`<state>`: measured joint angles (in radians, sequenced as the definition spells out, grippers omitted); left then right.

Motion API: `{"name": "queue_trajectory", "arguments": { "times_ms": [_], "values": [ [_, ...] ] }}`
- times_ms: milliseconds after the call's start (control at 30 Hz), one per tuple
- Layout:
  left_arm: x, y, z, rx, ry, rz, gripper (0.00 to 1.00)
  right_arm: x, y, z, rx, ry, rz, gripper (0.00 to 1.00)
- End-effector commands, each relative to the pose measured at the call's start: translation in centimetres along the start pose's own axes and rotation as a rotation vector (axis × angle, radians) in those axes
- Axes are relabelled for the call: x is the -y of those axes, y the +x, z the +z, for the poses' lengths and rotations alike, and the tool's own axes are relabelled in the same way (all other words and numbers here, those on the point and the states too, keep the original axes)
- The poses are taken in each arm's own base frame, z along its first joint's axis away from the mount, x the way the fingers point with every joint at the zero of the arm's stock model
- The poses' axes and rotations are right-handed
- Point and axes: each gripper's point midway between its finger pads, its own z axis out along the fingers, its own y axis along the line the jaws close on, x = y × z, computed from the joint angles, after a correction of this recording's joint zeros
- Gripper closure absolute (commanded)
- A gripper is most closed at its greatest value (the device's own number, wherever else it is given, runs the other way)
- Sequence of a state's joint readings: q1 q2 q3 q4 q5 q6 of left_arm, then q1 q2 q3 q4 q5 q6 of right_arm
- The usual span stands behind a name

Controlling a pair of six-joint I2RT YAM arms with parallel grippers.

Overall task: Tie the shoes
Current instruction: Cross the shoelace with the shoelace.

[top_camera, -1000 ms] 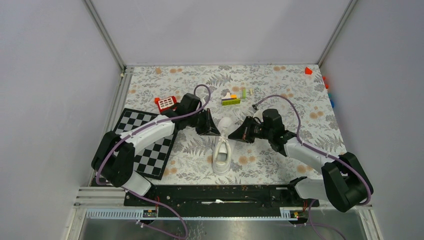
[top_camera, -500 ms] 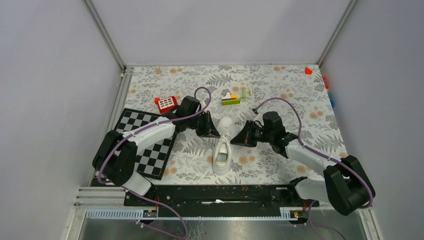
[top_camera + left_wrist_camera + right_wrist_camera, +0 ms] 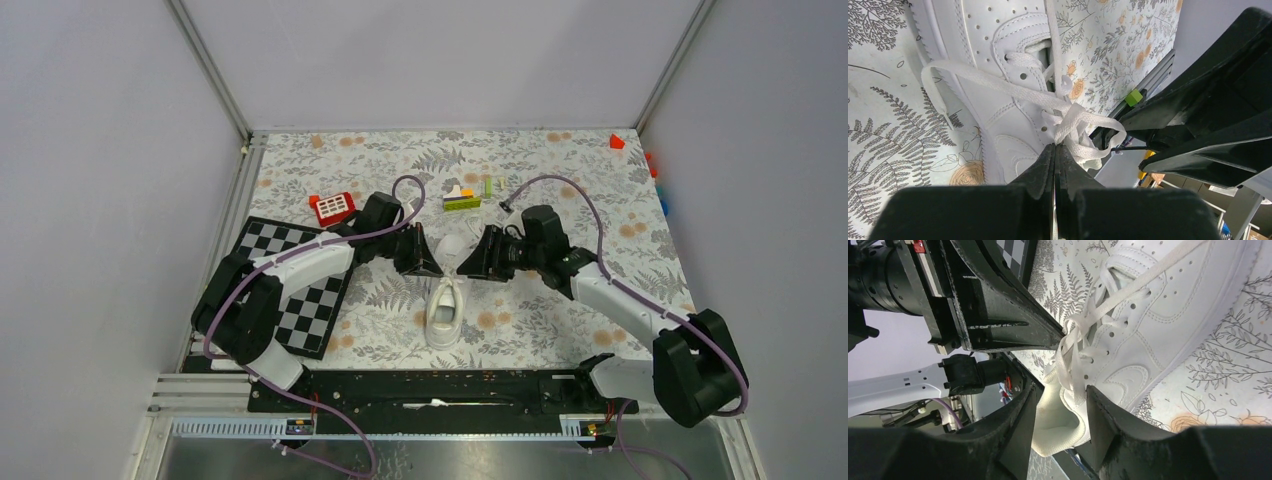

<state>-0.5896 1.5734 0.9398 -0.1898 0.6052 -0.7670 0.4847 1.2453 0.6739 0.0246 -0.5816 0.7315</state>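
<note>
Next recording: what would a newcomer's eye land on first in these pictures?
Two black grippers meet nose to nose over a white sneaker in the middle of the floral table. The left gripper is pinched shut on the loosely knotted laces, while the right gripper stands open close beside them. A checkerboard lies at the left.

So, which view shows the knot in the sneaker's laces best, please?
The left wrist view: the knot sits close and central, strands distinct, just past the shut left pincer. The right wrist view also shows it, from the other side; in the top view it is too small to read.
</note>
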Motion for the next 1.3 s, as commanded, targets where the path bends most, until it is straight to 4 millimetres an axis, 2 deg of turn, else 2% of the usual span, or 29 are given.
{"name": "queue_trajectory", "arguments": {
  "times_ms": [0,233,433,533,700,867,1033,1167,1267],
  "values": [
    [1.1,-0.6,-0.3,0.013,0.038,0.042,1.00,0.3,-0.9,0.2,-0.011,0.067,-0.071,0.51],
    [1.1,-0.5,-0.3,0.007,0.041,0.042,1.00,0.5,-1.0,1.0,-0.107,0.109,-0.134,0.50],
    [1.1,-0.5,-0.3,0.006,0.042,0.043,1.00,0.4,-1.3,1.7,-0.114,0.099,-0.137,0.55],
    [1.2,-0.5,-0.4,0.007,0.044,0.045,1.00,0.2,-1.5,2.0,-0.119,0.091,-0.133,0.64],
    [1.1,-0.5,-0.4,0.007,0.038,0.046,1.00,0.2,-1.9,1.5,-0.081,0.114,-0.142,0.92],
    [1.0,-0.5,-0.5,0.007,0.030,0.047,1.00,1.4,-1.8,-1.0,0.040,0.193,-0.154,1.00],
    [1.0,-0.5,-0.5,0.006,0.028,0.050,1.00,2.9,0.4,-2.5,0.100,0.194,-0.098,0.98],
    [1.0,-0.4,-0.5,0.006,0.027,0.050,1.00,3.8,2.0,-2.5,0.068,0.199,-0.081,0.74],
    [1.1,-0.5,-0.5,0.005,0.029,0.052,1.00,3.0,1.4,-2.5,0.057,0.197,-0.113,0.63]
  ]
}}
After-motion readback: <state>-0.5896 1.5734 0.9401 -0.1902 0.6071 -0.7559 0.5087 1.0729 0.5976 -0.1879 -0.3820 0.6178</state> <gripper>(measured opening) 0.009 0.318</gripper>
